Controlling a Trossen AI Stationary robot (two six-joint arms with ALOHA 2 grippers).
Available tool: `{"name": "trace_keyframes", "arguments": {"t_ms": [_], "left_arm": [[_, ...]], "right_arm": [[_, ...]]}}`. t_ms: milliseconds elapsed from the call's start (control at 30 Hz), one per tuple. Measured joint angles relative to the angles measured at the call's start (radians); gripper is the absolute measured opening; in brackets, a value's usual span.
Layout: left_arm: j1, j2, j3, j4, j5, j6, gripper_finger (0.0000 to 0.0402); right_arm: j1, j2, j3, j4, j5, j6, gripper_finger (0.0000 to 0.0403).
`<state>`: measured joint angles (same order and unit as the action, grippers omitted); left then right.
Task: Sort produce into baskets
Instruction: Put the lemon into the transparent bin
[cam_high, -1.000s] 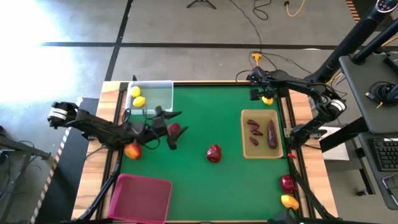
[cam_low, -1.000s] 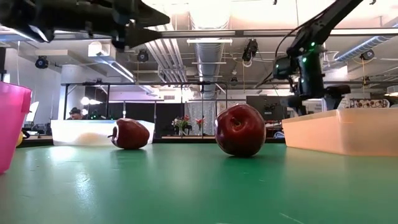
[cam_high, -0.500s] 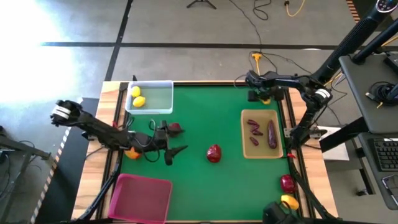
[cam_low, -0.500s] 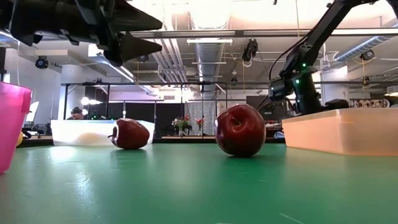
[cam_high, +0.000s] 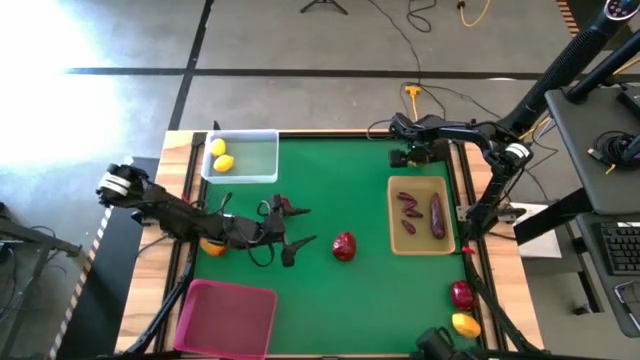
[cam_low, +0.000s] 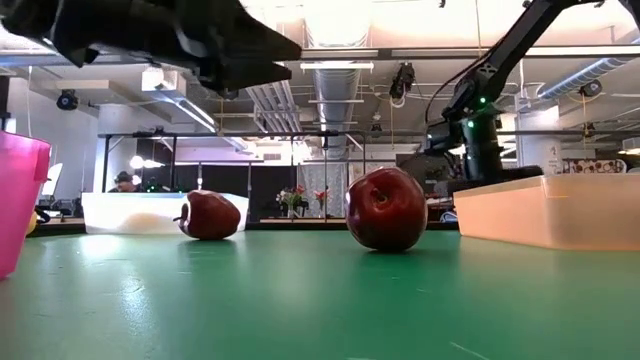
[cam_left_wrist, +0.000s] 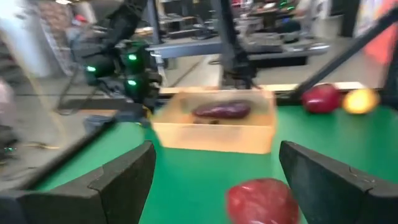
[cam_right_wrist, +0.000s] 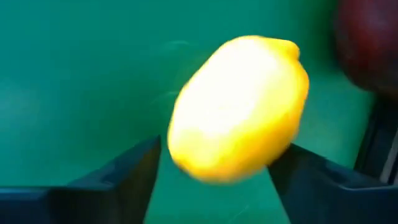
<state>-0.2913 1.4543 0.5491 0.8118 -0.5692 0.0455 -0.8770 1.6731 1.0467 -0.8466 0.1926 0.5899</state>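
Near the counter's far right corner, right gripper closing around a lemon. Mid-counter, left gripper spread wide, empty, beside an apple

Open green mat mid-table; lone red apple obstructs between left gripper and tan tray.

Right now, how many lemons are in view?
4 lemons: two in the clear bin, one at the right gripper, one beside a red apple near the table's edge. More may be hidden.
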Motion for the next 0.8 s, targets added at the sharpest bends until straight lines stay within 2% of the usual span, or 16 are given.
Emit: {"name": "trace_keyframes", "arguments": {"t_ms": [100, 233, 333, 433, 533, 600, 667, 733, 800], "left_arm": [[0.000, 0.043, 0.042, -0.030, -0.100, 0.043, 0.0323], [0.000, 0.085, 0.098, -0.182, -0.200, 0.023, 0.0323], [0.000, 0.093, 0.145, -0.335, -0.235, -0.048, 0.0323], [0.000, 0.087, 0.182, -0.474, -0.259, -0.127, 0.0323], [0.000, 0.075, 0.198, -0.519, -0.277, -0.195, 0.0323], [0.004, 0.074, 0.200, -0.519, -0.226, -0.218, 0.0323], [0.014, 0.079, 0.210, -0.519, -0.106, -0.236, 0.0323], [0.023, 0.091, 0.225, -0.512, -0.002, -0.261, 0.0323], [0.024, 0.116, 0.241, -0.510, 0.032, -0.279, 0.0323]], "right_arm": [[0.046, -0.014, 0.019, 0.013, 0.020, -0.094, 0.0214], [0.104, -0.018, 0.047, 0.078, 0.035, -0.166, 0.0141], [0.140, -0.020, 0.080, 0.099, 0.033, -0.248, 0.0094], [0.160, -0.020, 0.128, 0.074, 0.035, -0.416, 0.0060], [0.157, -0.022, 0.175, 0.032, 0.072, -0.549, 0.0035], [0.136, -0.022, 0.189, 0.029, 0.150, -0.660, 0.0023], [0.107, -0.016, 0.199, 0.009, 0.223, -0.753, 0.0020], [0.075, -0.008, 0.221, -0.033, 0.237, -0.802, 0.0030], [0.050, -0.003, 0.245, -0.097, 0.237, -0.828, 0.0054]]}}
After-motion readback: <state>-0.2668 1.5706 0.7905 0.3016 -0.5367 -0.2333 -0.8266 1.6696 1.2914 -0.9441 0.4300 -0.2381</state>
